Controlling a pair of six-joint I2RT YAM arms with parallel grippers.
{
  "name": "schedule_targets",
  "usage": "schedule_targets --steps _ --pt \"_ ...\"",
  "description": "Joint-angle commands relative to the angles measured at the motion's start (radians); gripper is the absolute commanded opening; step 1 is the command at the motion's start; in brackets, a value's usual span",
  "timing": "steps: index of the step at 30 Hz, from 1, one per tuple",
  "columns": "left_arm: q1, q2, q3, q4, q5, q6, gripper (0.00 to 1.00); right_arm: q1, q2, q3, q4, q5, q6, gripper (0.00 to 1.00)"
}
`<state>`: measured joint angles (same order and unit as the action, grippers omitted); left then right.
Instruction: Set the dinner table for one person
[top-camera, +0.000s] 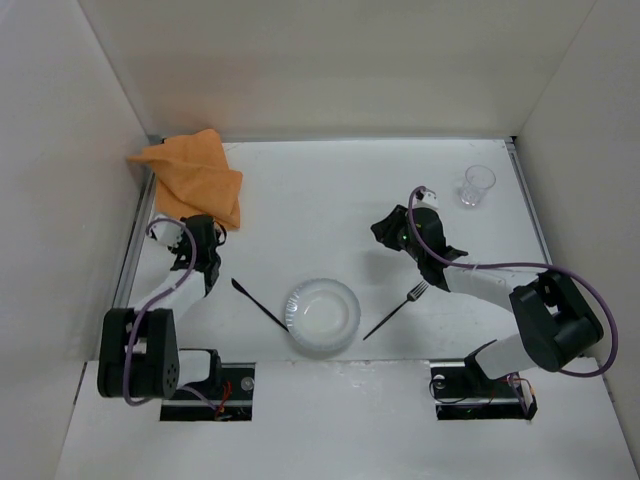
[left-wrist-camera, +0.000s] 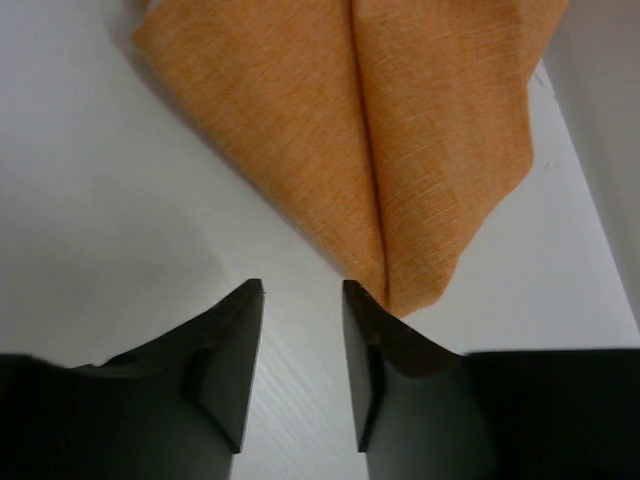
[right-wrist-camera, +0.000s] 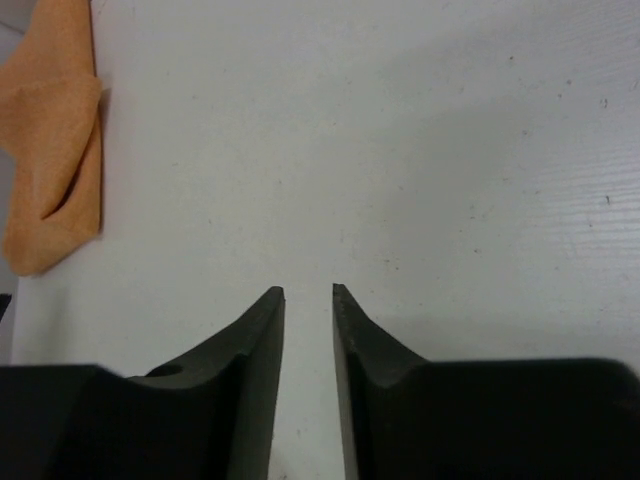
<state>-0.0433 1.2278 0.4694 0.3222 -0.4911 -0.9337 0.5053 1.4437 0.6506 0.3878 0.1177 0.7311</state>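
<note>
- The large flat matte-white rectangular desk (top-camera: 330, 190), the dinner table to be set, spreads out under the round white paper plate (top-camera: 322, 315) on every side. It has thin metal rails along its left and right edges and white walls around it.
- The plate sits near the desk's front edge, between the two arm bases. Its shallow bowl shows only its own white surface.
- A slim black plastic knife (top-camera: 259, 304) lies slantwise just left of the plate, its near end close by the plate's left rim.
- A slim black plastic fork (top-camera: 395, 311) lies slantwise just right of the plate, handle end near the rim and tines pointing away, beyond and to the right.
- The left arm (top-camera: 165, 295) reaches beyond and left of the plate. Its jaws stand a narrow gap apart with bare desk showing between them, gripping nothing.
- The right arm (top-camera: 470, 275) bends in beyond and right of the plate. Its jaws are likewise slightly parted over bare desk, holding nothing.
- A folded orange woven cloth (left-wrist-camera: 400, 140) lies far beyond and left of the plate, in the back-left corner. Its nearest corner meets one fingertip of the left arm; whether they touch cannot be told.
- A small clear plastic cup (top-camera: 478, 185) stands upright far beyond and right of the plate. What it holds cannot be told.
</note>
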Motion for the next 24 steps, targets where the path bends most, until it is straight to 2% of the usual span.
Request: schedule_targets --steps 1,5,10,13,16,20,24 --pt "0.000 0.083 0.118 0.123 0.028 0.004 0.31 0.005 -0.014 0.012 0.057 -0.012 -0.016 0.35" --pt "-0.026 0.183 0.257 0.091 0.026 0.041 0.31 0.006 -0.014 0.009 0.063 -0.010 -0.019 0.42" --pt "-0.086 0.349 0.509 -0.004 0.019 0.303 0.32 0.008 -0.005 0.014 0.063 -0.004 -0.024 0.44" --pt "-0.103 0.487 0.697 -0.147 0.042 0.438 0.38 0.008 0.000 0.014 0.059 -0.013 -0.015 0.44" --pt "-0.128 0.623 0.857 -0.282 0.004 0.509 0.44 0.008 -0.011 0.007 0.063 -0.004 -0.018 0.44" --pt "-0.140 0.717 0.951 -0.311 -0.024 0.565 0.48 0.006 -0.016 0.004 0.062 -0.015 -0.010 0.44" --pt "-0.172 0.812 1.080 -0.342 -0.053 0.729 0.53 0.002 -0.011 0.003 0.063 -0.015 -0.010 0.45"
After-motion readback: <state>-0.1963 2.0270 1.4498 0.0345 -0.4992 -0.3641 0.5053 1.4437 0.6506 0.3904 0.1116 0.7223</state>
